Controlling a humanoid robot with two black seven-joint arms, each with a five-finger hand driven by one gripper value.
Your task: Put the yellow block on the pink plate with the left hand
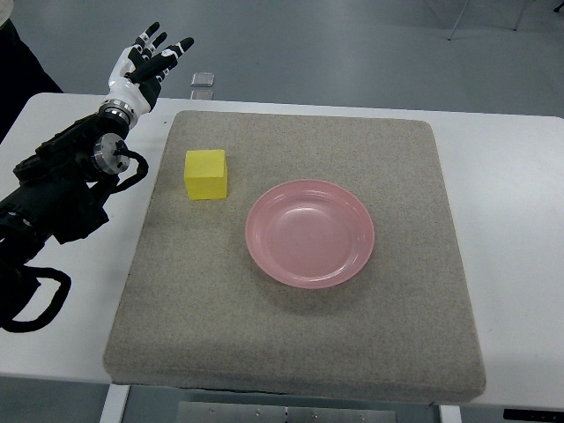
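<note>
- So far nothing of the task looks done: the yellow block [206, 174] sits on the grey mat [300, 335], toward its upper-left part, untouched by anything.
- The pink plate [310, 264] lies near the middle of the mat, just to the lower right of the block but apart from it, and it holds nothing.
- The left hand [150, 60] is raised beyond the mat's upper-left corner, over the far edge of the white surface [511, 194]. Its fingers are spread and relaxed, grasping nothing.
- The left arm [66, 181] comes in from the picture's left edge and lies alongside the mat's left border; the hand is well apart from the block.
- The right hand does not show in the view.
- A small silvery object [203, 80] rests on the floor beyond the surface's far edge; what it is cannot be told.
- Judging from this layout, every step is left: the hand must come to the block, close on it, lift it, carry it over the plate and set it down inside the rim.
- The path from block to plate looks short and unobstructed.
</note>
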